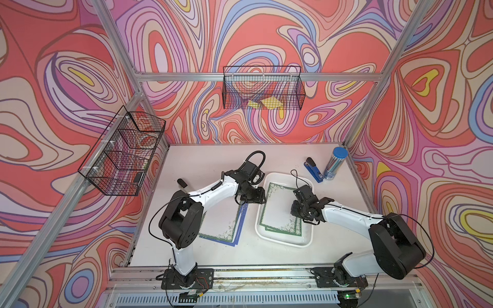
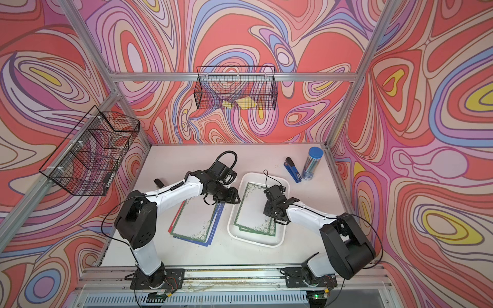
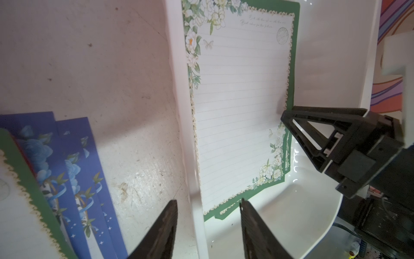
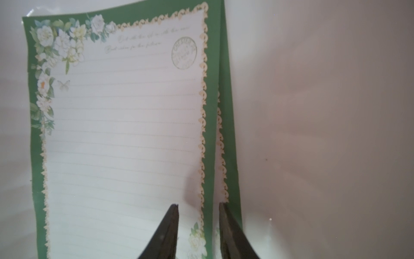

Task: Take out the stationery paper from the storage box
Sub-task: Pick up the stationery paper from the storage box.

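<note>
The white storage box [image 1: 287,175] [image 2: 255,242] lies right of the table's middle. Green-bordered stationery paper [image 1: 277,210] [image 2: 253,210] [image 3: 242,101] [image 4: 123,134] lies flat inside it, one sheet over another. More stationery sheets [image 1: 224,224] [image 2: 194,221] [image 3: 44,168], bordered green, blue and red, are stacked on the table left of the box. My left gripper [image 1: 262,198] [image 3: 208,204] is open, one finger outside the box's left rim and one inside. My right gripper [image 1: 294,213] [image 4: 198,205] is narrowly open, its tips down astride the top sheet's right edge.
A blue stapler [image 1: 313,169] and a blue-lidded tube of pens [image 1: 334,164] stand behind the box at the back right. Two black wire baskets hang on the walls, one on the left [image 1: 122,154] and one at the back [image 1: 262,89] holding yellow paper pieces.
</note>
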You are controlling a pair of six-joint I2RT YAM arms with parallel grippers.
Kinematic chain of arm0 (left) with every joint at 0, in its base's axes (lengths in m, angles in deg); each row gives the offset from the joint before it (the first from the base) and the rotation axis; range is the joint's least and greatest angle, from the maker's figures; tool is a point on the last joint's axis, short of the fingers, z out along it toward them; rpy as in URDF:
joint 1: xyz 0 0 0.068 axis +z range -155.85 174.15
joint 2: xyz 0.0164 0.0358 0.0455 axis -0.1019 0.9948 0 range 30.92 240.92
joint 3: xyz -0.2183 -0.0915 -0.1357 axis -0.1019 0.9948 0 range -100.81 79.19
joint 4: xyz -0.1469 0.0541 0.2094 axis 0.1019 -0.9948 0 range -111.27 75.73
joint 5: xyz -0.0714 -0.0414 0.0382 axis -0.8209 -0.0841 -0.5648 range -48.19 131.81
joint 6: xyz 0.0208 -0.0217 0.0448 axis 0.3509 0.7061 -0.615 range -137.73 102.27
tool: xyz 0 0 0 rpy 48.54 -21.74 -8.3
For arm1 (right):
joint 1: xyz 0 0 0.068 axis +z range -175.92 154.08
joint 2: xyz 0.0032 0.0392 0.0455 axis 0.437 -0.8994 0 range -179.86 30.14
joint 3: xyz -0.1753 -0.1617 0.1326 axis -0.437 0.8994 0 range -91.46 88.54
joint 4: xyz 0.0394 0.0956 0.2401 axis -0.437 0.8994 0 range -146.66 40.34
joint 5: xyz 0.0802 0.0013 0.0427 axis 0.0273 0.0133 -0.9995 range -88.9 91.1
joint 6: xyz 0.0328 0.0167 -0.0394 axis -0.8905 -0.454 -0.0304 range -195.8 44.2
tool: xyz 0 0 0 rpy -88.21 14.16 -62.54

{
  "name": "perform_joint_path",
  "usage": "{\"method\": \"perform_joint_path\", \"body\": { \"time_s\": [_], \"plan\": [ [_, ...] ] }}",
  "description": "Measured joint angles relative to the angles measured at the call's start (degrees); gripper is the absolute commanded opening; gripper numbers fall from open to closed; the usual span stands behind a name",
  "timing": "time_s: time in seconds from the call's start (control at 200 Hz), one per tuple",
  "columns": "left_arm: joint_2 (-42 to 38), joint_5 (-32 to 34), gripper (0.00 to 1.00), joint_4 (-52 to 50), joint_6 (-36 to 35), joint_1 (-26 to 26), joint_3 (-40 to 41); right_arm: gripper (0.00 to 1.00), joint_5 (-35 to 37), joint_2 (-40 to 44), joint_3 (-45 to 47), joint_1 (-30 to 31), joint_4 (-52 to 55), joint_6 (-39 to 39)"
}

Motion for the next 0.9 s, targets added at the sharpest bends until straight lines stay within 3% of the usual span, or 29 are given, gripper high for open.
{"method": "perform_joint_path", "body": {
  "time_s": [0.335, 0.501, 0.896],
  "plan": [
    [0.0, 0.02, 0.5, -0.04, 0.0, 0.0, 0.0, 0.21, -4.17, -1.99, 0.0, -1.79, -2.91, -0.48],
    [0.0, 0.02, 0.5, -0.24, 0.0, 0.0, 0.0, 0.0, -5.18, -1.79, 0.02, -2.16, -3.39, -0.5],
    [0.02, 0.07, 0.5, -0.42, -0.02, 0.0, 0.0, 0.0, -5.14, 4.92, 0.04, -2.27, -2.93, 2.91]
  ]
}}
